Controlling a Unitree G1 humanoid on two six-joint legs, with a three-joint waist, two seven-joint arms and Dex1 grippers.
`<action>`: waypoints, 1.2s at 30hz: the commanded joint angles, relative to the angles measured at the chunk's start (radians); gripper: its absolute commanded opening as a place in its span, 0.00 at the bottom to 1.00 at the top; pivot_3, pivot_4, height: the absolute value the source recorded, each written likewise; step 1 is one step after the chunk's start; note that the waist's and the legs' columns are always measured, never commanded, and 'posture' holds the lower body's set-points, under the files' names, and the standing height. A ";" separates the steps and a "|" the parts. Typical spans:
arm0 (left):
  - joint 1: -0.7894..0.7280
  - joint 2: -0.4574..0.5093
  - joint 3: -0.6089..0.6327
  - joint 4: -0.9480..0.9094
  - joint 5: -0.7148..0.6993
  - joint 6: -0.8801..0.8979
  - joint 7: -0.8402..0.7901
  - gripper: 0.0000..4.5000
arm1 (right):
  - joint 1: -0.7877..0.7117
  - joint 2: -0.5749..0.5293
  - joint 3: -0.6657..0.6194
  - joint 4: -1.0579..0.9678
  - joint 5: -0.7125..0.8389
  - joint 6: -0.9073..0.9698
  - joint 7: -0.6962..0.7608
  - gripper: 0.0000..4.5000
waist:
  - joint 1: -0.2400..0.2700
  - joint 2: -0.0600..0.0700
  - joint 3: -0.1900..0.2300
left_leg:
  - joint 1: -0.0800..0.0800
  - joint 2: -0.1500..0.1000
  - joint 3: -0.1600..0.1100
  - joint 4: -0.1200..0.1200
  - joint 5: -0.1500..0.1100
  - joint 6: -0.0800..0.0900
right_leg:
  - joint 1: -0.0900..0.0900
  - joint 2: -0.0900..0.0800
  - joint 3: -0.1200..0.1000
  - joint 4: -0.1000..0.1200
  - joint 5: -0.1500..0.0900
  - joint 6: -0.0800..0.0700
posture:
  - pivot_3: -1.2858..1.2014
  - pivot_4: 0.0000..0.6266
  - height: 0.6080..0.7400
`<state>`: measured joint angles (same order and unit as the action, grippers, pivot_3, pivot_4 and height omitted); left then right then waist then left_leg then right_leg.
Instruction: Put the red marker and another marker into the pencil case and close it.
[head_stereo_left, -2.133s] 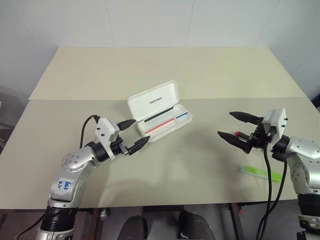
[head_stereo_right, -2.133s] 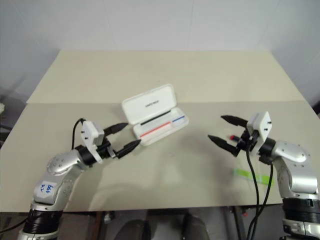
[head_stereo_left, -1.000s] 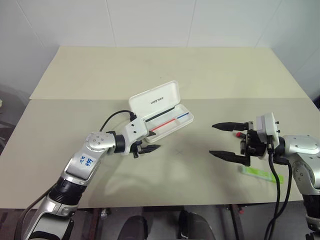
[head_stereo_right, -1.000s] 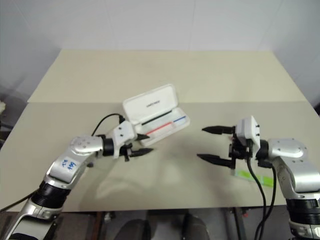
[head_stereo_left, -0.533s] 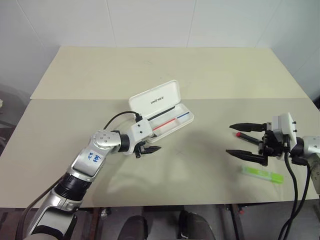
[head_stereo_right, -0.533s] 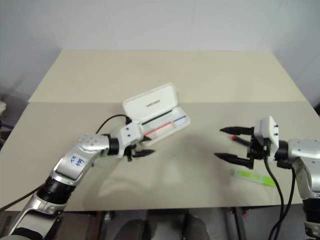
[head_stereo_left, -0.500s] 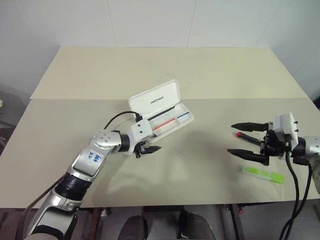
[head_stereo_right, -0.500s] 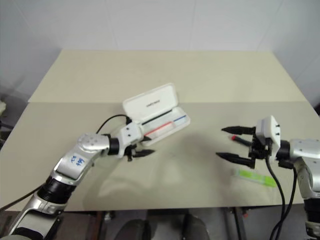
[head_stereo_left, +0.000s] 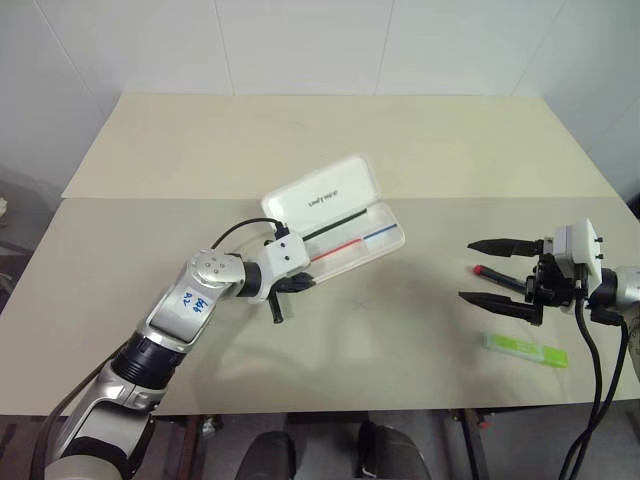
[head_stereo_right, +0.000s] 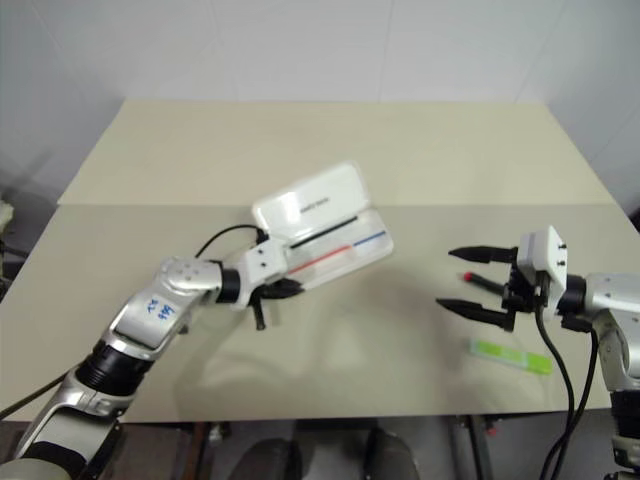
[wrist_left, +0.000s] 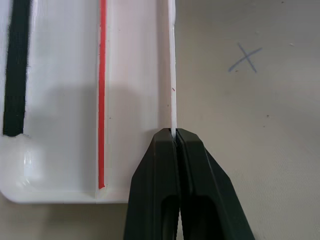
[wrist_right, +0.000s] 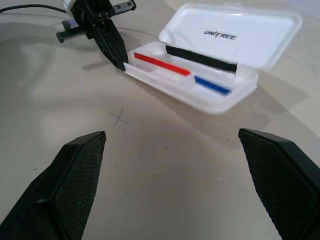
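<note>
The white pencil case (head_stereo_left: 338, 203) lies open at mid-table, lid raised with its lettering showing. My left gripper (head_stereo_left: 298, 284) is shut on the thin near rim of the case's tray (wrist_left: 173, 75) at its left end. The red marker (head_stereo_left: 496, 274) lies on the table at the right, in line with the gap between the fingers of my right gripper (head_stereo_left: 468, 270), which stands wide open and holds nothing. The light green marker (head_stereo_left: 526, 350) lies flat just nearer the table's front edge, beside that gripper.
Inside the tray lie a thin red strip, a separate blue strip and a black strip (wrist_right: 200, 57). A small pen-drawn cross (wrist_right: 119, 118) marks the table between the case and my right gripper. The table's front edge runs close in front of the green marker.
My left gripper has shut on the case's near rim. The case has swung and shifted a little to the right. My right gripper has drifted slightly right, still open.
</note>
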<state>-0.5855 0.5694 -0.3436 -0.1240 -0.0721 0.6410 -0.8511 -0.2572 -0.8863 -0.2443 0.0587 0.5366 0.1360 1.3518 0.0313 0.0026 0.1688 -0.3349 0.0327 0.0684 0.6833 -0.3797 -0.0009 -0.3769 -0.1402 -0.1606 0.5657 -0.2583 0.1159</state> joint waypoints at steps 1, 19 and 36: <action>0.012 -0.009 -0.048 0.008 -0.001 0.003 -0.045 0.01 | -0.008 -0.018 -0.030 -0.036 0.010 -0.002 -0.004 1.00 | 0.000 0.000 0.000 | 0.000 0.000 0.000 0.000 0.000 0.000 | 0.000 0.000 0.000 0.000 0.000 0.000 | 0.52 0.24 1.00; -0.017 0.024 -0.072 -0.142 -0.060 0.091 -0.188 0.01 | 0.005 -0.005 -0.021 -0.065 0.017 0.027 -0.018 1.00 | 0.020 0.000 0.000 | -0.001 0.000 0.000 0.000 0.000 0.000 | 0.000 0.000 -0.001 -0.001 0.000 0.000 | 0.52 0.24 1.00; -0.031 0.064 -0.135 -0.220 -0.049 0.202 -0.218 0.11 | 0.008 0.027 -0.015 -0.089 0.018 0.031 -0.046 1.00 | 0.019 0.000 0.000 | -0.001 0.000 0.000 0.001 0.000 0.000 | 0.000 0.000 0.000 0.000 0.000 0.000 | 0.52 0.24 1.00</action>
<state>-0.6122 0.6334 -0.4565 -0.3110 -0.1070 0.8279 -1.0600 -0.2492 -0.8603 -0.2425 0.0001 0.5393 0.1739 1.3142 0.0499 0.0024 0.1690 -0.3355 0.0327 0.0686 0.6841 -0.3798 -0.0010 -0.3770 -0.1398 -0.1604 0.5653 -0.2583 0.1160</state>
